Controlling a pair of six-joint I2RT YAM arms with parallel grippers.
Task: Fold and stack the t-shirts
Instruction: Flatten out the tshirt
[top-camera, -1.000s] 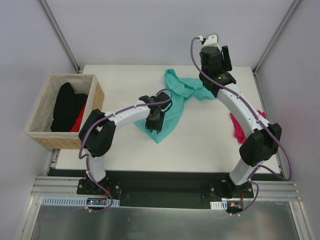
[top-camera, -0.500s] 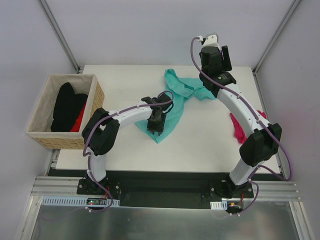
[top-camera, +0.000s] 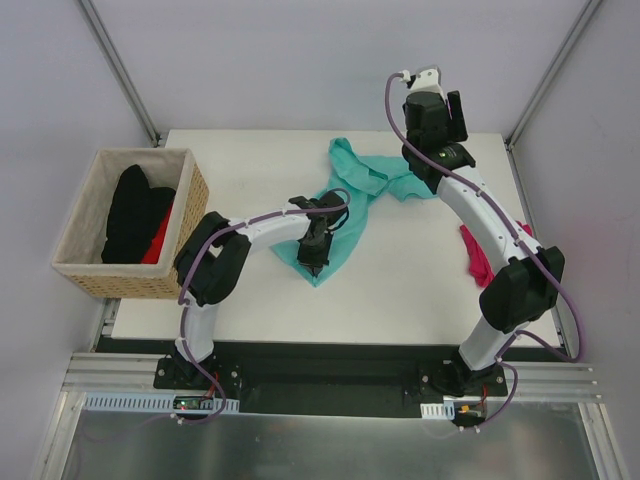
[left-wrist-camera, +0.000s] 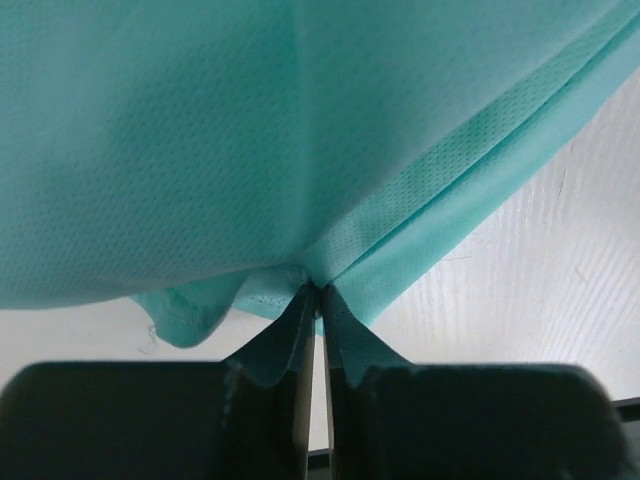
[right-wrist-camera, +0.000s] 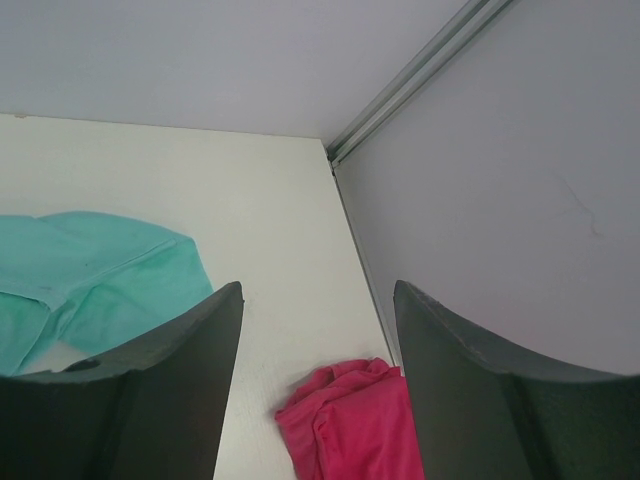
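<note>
Teal shirt (top-camera: 350, 225) crumpled on surface (top-camera: 250, 170), centre to far edge. Basket (top-camera: 120, 285) off left edge, cloth inside. Pink shirt (top-camera: 478, 258) bunched at right edge. Right hand (right-wrist-camera: 318, 295) wide open, empty, raised over far right corner. Left hand (left-wrist-camera: 318, 292) pinched shut on teal shirt's near hem.

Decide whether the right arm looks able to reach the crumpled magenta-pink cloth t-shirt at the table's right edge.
Probably yes. The right gripper is open and empty, and nothing covers the crumpled magenta-pink cloth t-shirt; it lies beside that arm's own forearm, so the arm must fold back.
</note>
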